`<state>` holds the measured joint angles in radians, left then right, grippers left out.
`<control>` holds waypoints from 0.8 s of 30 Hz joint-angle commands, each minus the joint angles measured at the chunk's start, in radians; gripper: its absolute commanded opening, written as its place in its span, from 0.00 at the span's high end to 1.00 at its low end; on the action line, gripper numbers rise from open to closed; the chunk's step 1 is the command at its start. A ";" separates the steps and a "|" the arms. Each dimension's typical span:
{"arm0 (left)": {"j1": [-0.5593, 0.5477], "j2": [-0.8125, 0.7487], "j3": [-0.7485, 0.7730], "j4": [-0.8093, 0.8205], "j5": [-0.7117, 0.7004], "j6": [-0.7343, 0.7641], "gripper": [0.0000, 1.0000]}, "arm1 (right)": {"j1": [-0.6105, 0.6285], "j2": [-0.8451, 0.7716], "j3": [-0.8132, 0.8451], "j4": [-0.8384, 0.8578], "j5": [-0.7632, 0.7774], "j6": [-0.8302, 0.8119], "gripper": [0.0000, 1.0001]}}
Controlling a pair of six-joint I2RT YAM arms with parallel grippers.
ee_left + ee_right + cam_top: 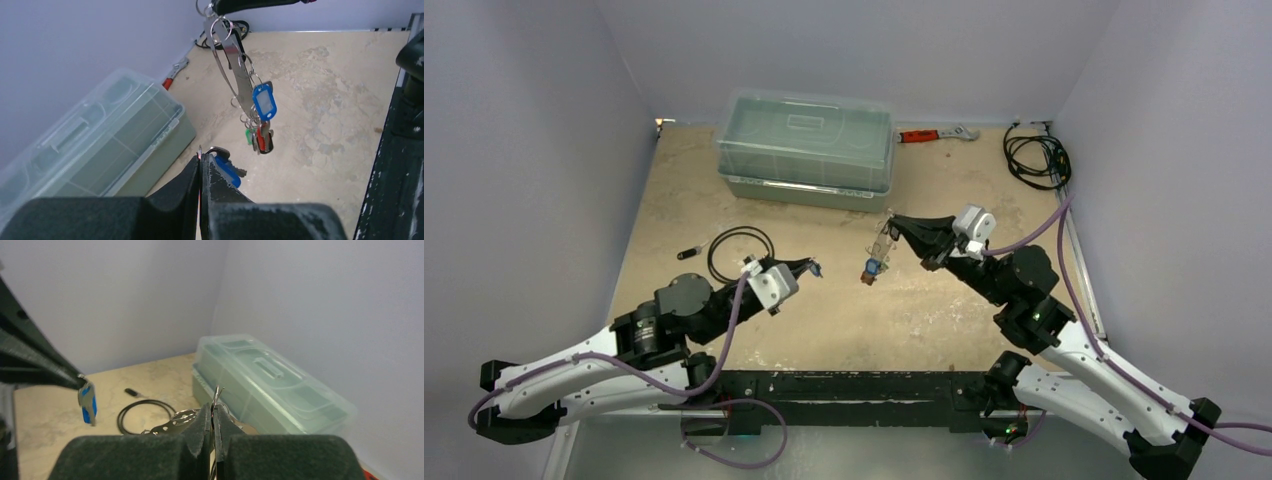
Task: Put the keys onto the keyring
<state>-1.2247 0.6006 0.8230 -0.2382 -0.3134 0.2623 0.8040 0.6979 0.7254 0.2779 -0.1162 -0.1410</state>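
Observation:
My right gripper (892, 222) is shut on the top of the keyring (235, 65), a flat silver ring that hangs slanting above the table. Keys with blue (264, 101), red and green tags (259, 137) dangle in a bunch from its lower part (874, 268). In the right wrist view the holed rim of the keyring (170, 426) shows left of the shut fingertips (212, 410). My left gripper (809, 268) is shut on the small wire loop of another key with a blue tag (227, 170), held left of and about level with the hanging bunch, apart from it.
A translucent green plastic box (807, 145) stands at the back. A thin black cable loop (739, 250) and a small black stick (689, 251) lie left of centre. An orange-handled wrench (934, 134) and a coiled black cable (1036, 158) lie at the back right.

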 commanded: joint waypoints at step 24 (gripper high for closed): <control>0.000 -0.125 -0.052 -0.194 0.281 0.478 1.00 | 0.045 0.151 -0.065 0.125 -0.624 -0.114 1.00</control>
<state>-1.2247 0.4812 0.7628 -0.4129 -0.0765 0.6937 0.8307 0.8391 0.6464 0.3355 -0.6682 -0.2096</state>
